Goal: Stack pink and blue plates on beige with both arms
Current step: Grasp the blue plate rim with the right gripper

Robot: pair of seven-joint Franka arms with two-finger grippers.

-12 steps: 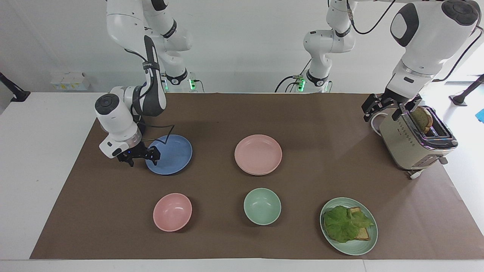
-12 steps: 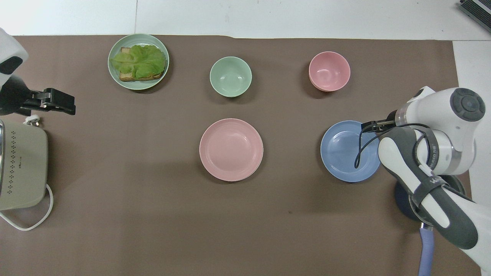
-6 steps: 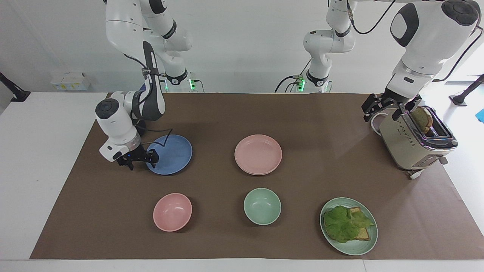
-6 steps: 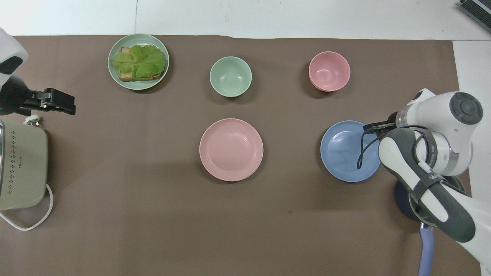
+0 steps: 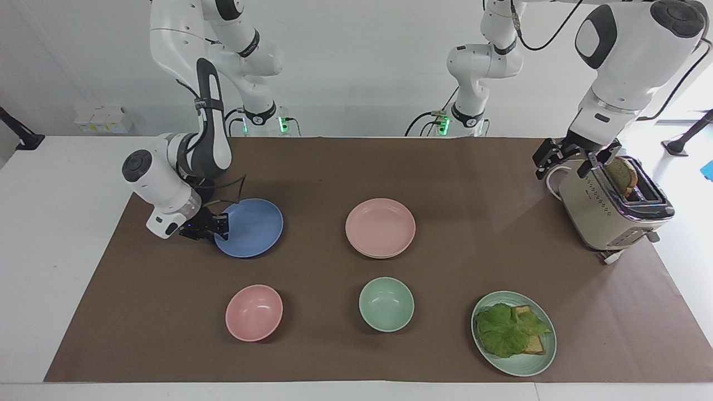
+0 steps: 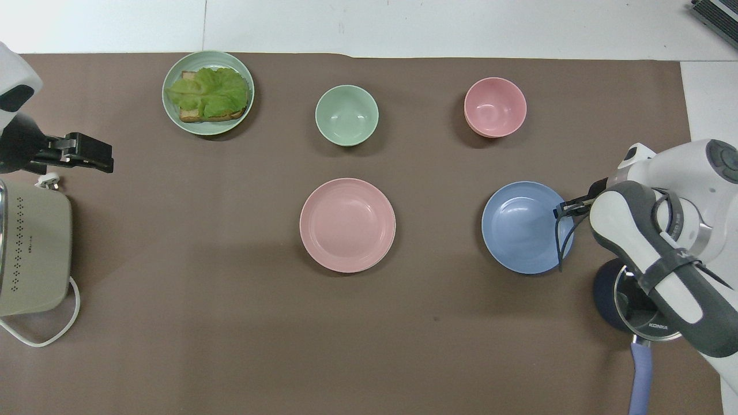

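Note:
The blue plate (image 5: 252, 228) (image 6: 522, 226) lies flat on the brown mat toward the right arm's end. My right gripper (image 5: 216, 225) (image 6: 572, 206) is low at the plate's rim, on the side toward that end, with its fingers closed onto the rim. The pink plate (image 5: 380, 225) (image 6: 347, 223) sits mid-table. It rests on a plate of equal size, the beige one (image 5: 374, 257), of which only a thin pale edge shows. My left gripper (image 5: 571, 160) (image 6: 92, 154) hangs open and empty over the toaster's end farther from the robots.
A beige toaster (image 5: 610, 209) holding bread stands at the left arm's end. Farther from the robots are a mint plate with lettuce toast (image 5: 521, 365), a mint bowl (image 5: 386, 304) and a pink bowl (image 5: 254, 312). A lidded dark pan (image 6: 637, 300) sits under the right arm.
The right wrist swung outward toward the table's end and its fingers closed from wide apart onto the blue plate's rim. The plate has not moved. The left arm stayed still.

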